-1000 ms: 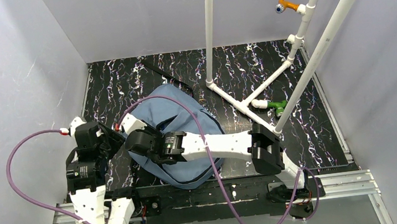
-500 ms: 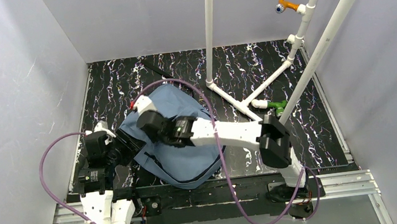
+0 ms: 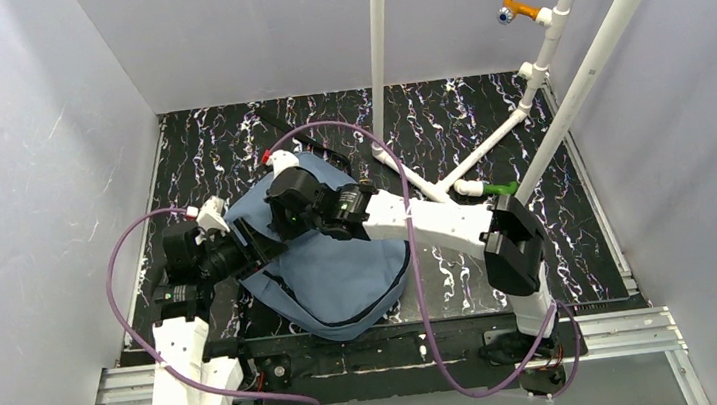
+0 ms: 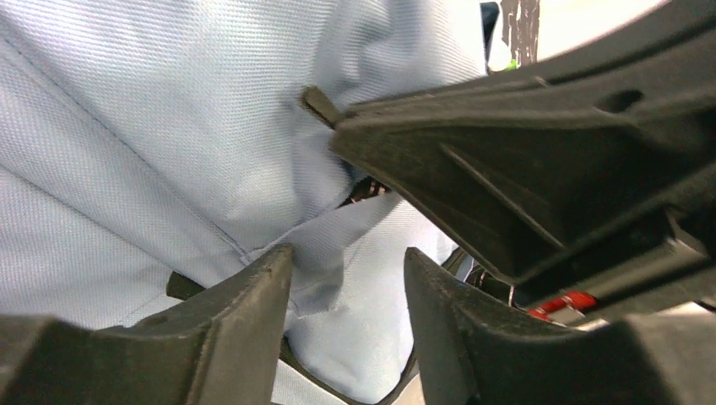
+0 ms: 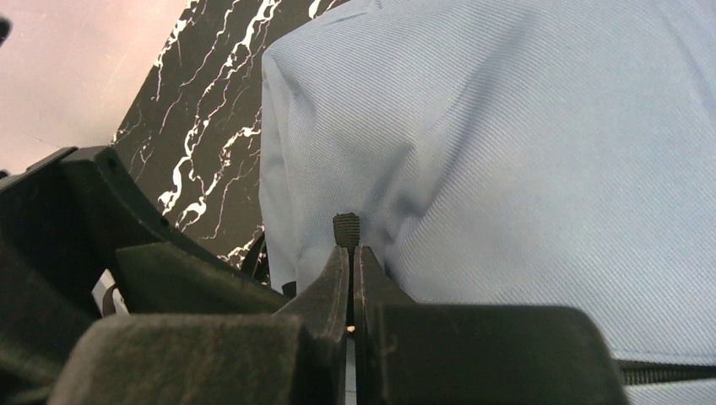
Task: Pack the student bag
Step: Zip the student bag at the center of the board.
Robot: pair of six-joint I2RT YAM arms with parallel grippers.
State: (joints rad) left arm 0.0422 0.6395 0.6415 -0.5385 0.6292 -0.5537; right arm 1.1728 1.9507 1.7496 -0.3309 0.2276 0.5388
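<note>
The student bag (image 3: pixel 342 275), slate-blue with black zipper trim, lies flat on the black marbled table, near the front. My right gripper (image 3: pixel 281 216) reaches across its far-left corner. In the right wrist view the right gripper (image 5: pixel 350 251) is shut on a small black ribbed zipper pull (image 5: pixel 346 229) that sticks out past its tips. My left gripper (image 3: pixel 256 245) sits at the bag's left edge, just beside the right one. In the left wrist view the left gripper (image 4: pixel 348 253) stands open with a fold of bag fabric (image 4: pixel 329 253) between its fingers. The zipper pull (image 4: pixel 319 103) shows at the tip of the other gripper.
A white pipe frame (image 3: pixel 434 190) stands on the table behind and right of the bag, with a green piece (image 3: pixel 502 189) at its foot. A black strap (image 3: pixel 292 129) trails off the bag's far side. Purple cables loop over both arms. Grey walls close in left, right and behind.
The right gripper has shut and moved toward the bag's far-left corner. The left gripper has swung right and farther in, onto the bag's left edge. The bag's corner has lifted a little.
</note>
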